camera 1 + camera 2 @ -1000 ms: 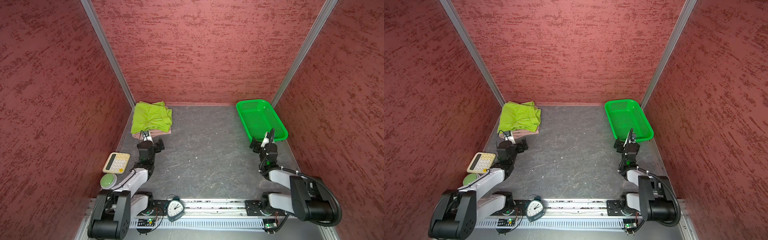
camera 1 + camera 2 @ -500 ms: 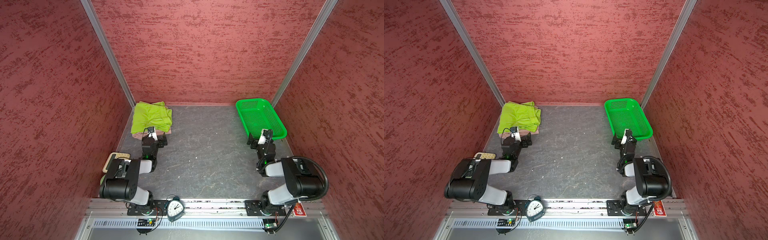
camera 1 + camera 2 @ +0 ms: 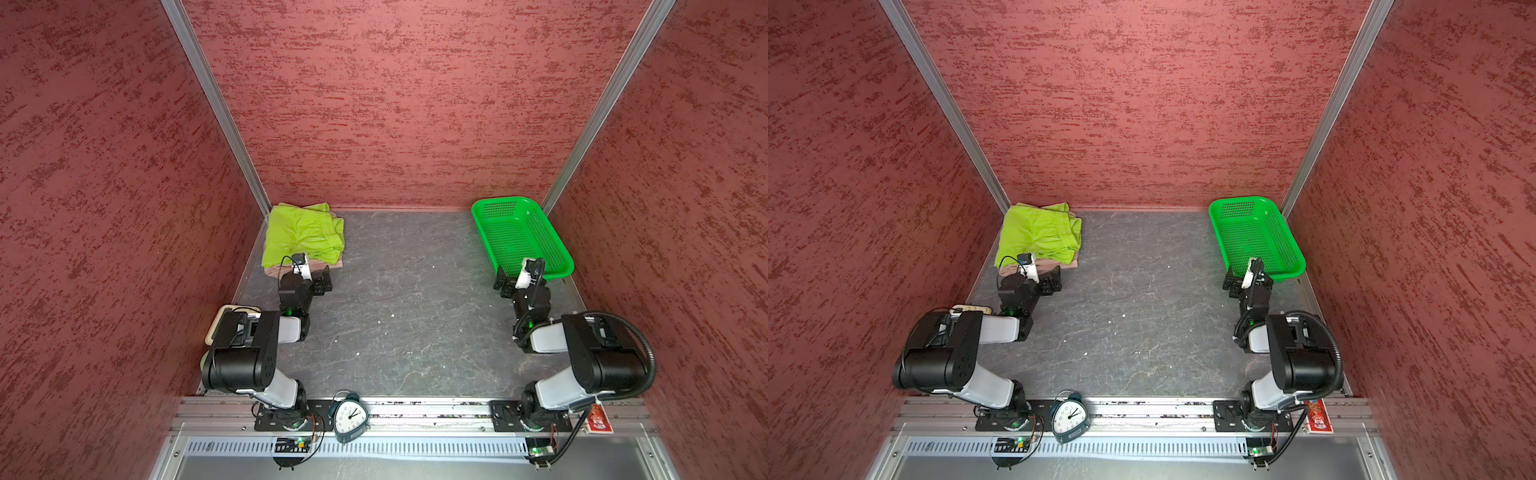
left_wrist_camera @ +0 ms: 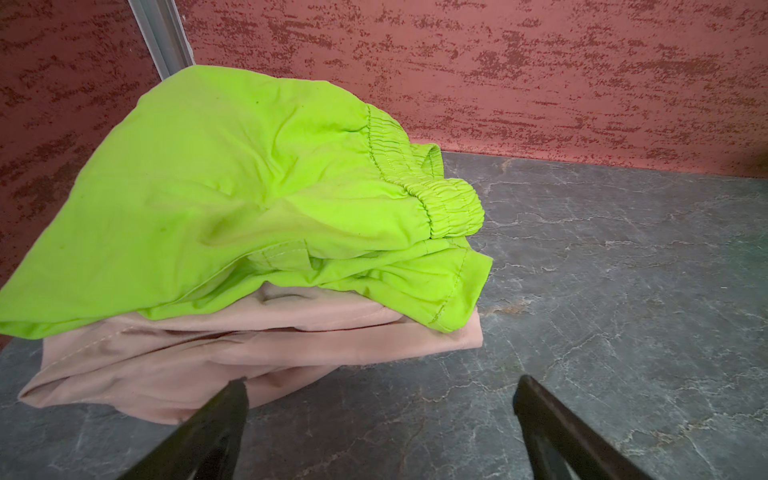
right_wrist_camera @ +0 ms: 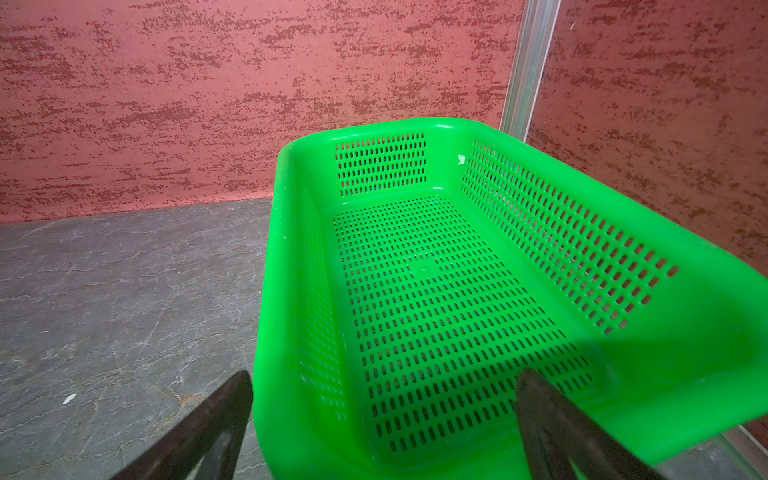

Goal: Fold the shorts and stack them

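Note:
Folded lime green shorts (image 3: 303, 232) (image 3: 1038, 237) (image 4: 249, 187) lie on top of folded dusty pink shorts (image 3: 334, 264) (image 3: 1068, 263) (image 4: 249, 345) in the back left corner. My left gripper (image 3: 321, 282) (image 3: 1053, 281) (image 4: 380, 382) stands open just in front of the stack, low over the table. One of its fingertips is near the pink edge and nothing is between the jaws. My right gripper (image 3: 503, 285) (image 3: 1231, 282) (image 5: 384, 378) is open and holds nothing, at the near end of the green basket (image 3: 482, 224) (image 3: 1219, 224) (image 5: 282, 249).
The basket at the back right has nothing in it. An alarm clock (image 3: 350, 415) (image 3: 1070, 417) stands on the front rail. A calculator (image 3: 218, 324) shows partly beneath the left arm. Red walls close in on three sides. A red tag (image 3: 598, 419) hangs by the right base.
Both arms have moved their elbows forward, over the front of the table. The left arm now covers most of the calculator. Both grippers stay open near the same spots.

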`<state>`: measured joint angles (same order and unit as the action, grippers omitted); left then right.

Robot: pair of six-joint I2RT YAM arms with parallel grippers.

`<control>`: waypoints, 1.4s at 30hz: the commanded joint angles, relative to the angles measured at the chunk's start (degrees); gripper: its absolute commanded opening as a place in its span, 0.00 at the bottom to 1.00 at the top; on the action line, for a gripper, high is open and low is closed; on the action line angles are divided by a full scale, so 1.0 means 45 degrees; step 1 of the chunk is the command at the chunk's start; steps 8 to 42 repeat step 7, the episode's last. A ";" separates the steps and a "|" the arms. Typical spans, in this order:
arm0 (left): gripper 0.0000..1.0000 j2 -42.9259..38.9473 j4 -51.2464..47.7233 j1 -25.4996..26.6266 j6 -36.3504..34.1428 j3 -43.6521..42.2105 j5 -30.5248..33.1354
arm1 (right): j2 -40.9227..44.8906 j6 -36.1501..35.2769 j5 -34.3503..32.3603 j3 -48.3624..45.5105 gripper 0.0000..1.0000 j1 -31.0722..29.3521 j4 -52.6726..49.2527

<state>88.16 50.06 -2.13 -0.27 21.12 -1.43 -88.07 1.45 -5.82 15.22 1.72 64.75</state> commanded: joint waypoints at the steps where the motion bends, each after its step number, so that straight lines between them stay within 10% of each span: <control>1: 0.99 -0.0097 0.0165 -0.0005 0.0036 0.0149 -0.0170 | -0.0093 -0.0128 0.0181 0.0237 0.99 0.0027 0.0186; 42: 0.99 -0.0079 0.0218 0.0005 0.0040 0.0152 -0.0168 | -0.0077 -0.0126 0.0181 0.0204 0.99 0.0031 0.0223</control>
